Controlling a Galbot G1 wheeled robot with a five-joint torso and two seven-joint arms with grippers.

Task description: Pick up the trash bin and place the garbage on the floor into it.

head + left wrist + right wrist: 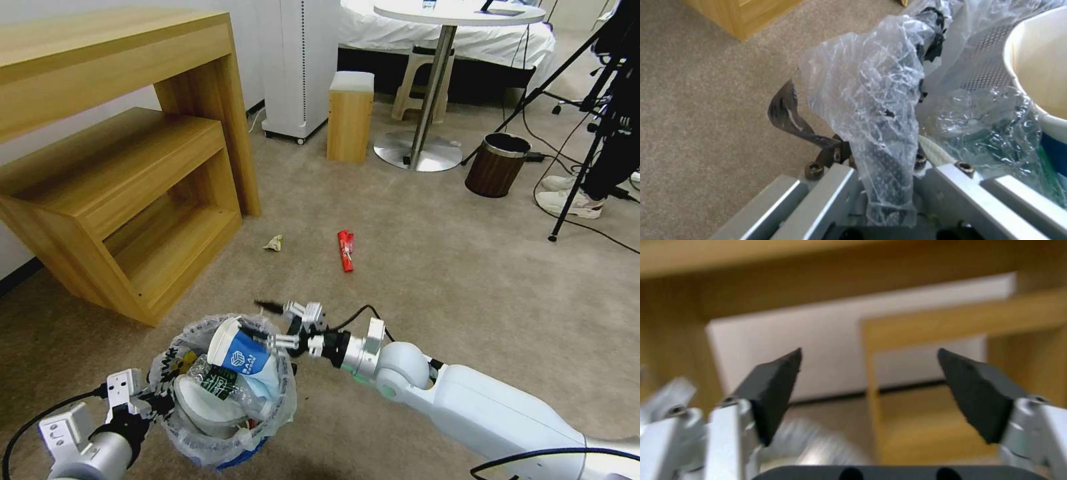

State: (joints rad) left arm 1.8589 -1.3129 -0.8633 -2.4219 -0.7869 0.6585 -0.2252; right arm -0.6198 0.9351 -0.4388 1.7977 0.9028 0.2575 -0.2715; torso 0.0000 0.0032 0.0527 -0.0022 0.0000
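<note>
left gripper (889, 156) clamps the bin (223, 427) rim; right gripper (280, 327), spread empty, should reach the red packet (345, 250) squarely

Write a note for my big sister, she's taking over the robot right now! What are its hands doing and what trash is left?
Left gripper: shut on the trash bin rim, holding it.
Right gripper: open, empty, beside the bin's far rim.
Done: paper cup, a bottle and a white slipper are in the bin.
Left: red packet and a small crumpled wrapper lie on the floor ahead, near the wooden desk.
</note>
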